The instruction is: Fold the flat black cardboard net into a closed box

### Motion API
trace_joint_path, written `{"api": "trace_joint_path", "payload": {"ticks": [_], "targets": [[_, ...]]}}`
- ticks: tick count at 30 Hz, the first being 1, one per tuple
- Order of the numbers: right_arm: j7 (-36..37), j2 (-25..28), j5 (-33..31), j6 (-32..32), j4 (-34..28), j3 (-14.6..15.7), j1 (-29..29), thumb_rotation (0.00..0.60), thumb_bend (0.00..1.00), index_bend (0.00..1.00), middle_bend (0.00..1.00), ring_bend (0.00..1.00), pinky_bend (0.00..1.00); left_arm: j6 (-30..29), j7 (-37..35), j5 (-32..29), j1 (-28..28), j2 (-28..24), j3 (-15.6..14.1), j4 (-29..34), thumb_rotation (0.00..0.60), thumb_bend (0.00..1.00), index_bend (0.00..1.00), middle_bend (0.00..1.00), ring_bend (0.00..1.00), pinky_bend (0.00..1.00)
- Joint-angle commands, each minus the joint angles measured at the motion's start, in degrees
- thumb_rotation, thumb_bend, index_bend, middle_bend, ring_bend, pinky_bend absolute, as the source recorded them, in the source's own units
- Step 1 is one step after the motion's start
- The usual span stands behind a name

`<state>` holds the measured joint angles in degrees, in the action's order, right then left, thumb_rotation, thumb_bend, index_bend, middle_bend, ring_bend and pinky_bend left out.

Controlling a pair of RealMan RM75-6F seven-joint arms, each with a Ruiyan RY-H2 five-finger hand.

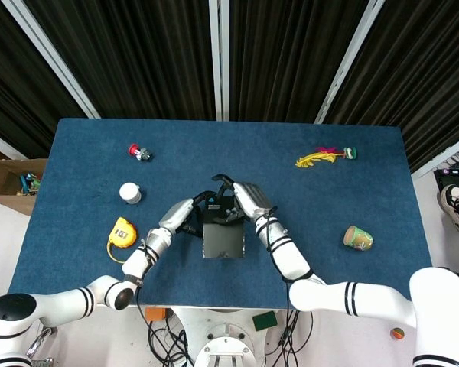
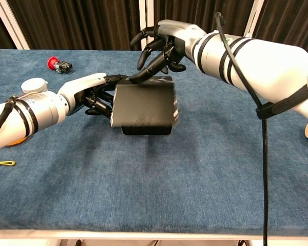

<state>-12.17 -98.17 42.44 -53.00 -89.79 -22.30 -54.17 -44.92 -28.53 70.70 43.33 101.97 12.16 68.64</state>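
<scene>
The black cardboard box (image 1: 223,238) stands near the middle of the blue table, its lid folded down over the top. In the chest view the box (image 2: 143,107) shows a flat dark lid with a slightly blurred right edge. My left hand (image 1: 185,218) grips the box's left wall; its fingers (image 2: 98,97) curl around that side. My right hand (image 1: 239,200) hovers over the far edge of the box. Its spread fingers (image 2: 150,69) press down on the back of the lid and hold nothing.
A red-capped small item (image 1: 140,151), a white round container (image 1: 130,193) and a yellow tape measure (image 1: 122,232) lie to the left. A yellow feathery toy (image 1: 325,157) lies at the far right. A cup (image 1: 358,238) lies on its side at the right.
</scene>
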Motion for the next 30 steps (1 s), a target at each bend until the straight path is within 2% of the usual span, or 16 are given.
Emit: {"api": "trace_joint_path", "payload": {"ticks": [1,5,9,20,24,30], "targets": [[-7.8,0.0,-1.9,-4.4,-0.7,2.3,-2.9,0.6,0.0,0.25,0.43,0.75,1.0,-0.1,2.7,-1.4,-0.3,-0.2,0.3,0.2,0.522,0.09,0.04,0.16,0.61,0.97],[-11.0,-0.7,-2.0,-6.3,-0.6,2.6,-3.7,0.6,0.0,0.26,0.43,0.75,1.0,-1.4,6.5,-2.4,-0.8,-0.7,0.2,1.2,0.47,0.09,0.0,0.11,0.61,0.98],[-12.6,-1.3,-1.8,-7.1,-0.2,2.9,-4.2,0.6,0.0,0.27,0.43,0.75,1.0,-2.6,10.5,-3.2,-1.7,-2.0,-0.3,3.3,0.445,0.08,0.0,0.08,0.61,0.98],[-11.4,0.7,0.1,-8.1,-5.1,3.1,-2.2,0.6,0.0,0.27,0.43,0.75,1.0,-6.5,19.7,-3.4,-5.5,-8.3,-3.7,10.3,0.428,0.07,0.0,0.07,0.61,0.97],[-14.5,0.3,1.3,-9.1,-5.1,5.5,-2.2,0.6,0.0,0.27,0.43,0.75,1.0,-9.1,22.8,-2.7,-7.5,-11.4,-5.2,12.5,0.428,0.07,0.0,0.07,0.61,0.96],[-19.4,-4.0,6.1,-12.2,0.6,10.4,-2.1,0.6,0.02,0.3,0.42,0.75,1.0,-11.2,23.9,-2.1,-9.9,-15.7,-6.4,15.6,0.426,0.07,0.0,0.07,0.61,0.96]]}}
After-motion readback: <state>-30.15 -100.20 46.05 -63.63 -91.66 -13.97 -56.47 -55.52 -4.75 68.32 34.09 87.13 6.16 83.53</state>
